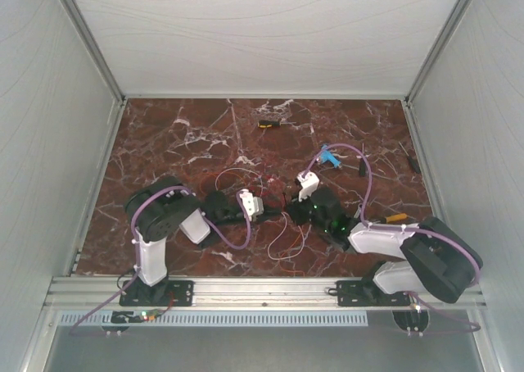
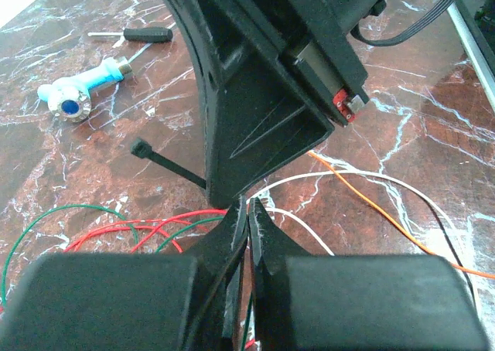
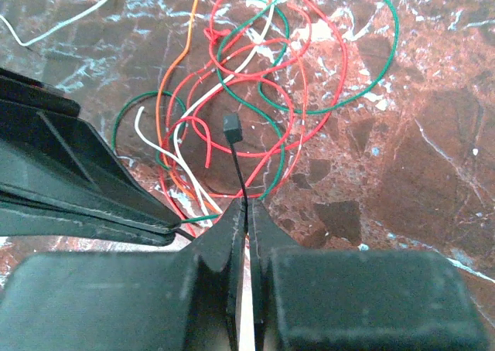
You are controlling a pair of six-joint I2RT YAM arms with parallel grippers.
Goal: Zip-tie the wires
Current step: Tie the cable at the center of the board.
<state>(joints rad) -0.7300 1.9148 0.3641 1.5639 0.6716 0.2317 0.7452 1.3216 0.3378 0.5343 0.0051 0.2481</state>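
The wires [image 3: 255, 80], thin red, green, white and orange strands, lie in loose loops on the marble table; they also show in the top view [image 1: 288, 234] and the left wrist view [image 2: 139, 227]. My right gripper [image 3: 247, 206] is shut on the black zip tie [image 3: 238, 161], whose square head sticks out over the loops. In the left wrist view the zip tie [image 2: 166, 164] runs behind the right gripper's finger. My left gripper [image 2: 249, 207] is shut, tip to tip with the right gripper [image 1: 292, 211]. A green wire comes out of the left gripper's fingertips [image 3: 155, 216].
A blue and white tap [image 2: 73, 96] and a black-handled screwdriver [image 2: 147, 34] lie beyond the grippers. A small black-and-yellow tool [image 1: 268, 124] lies at the back of the table. White walls enclose the table on three sides.
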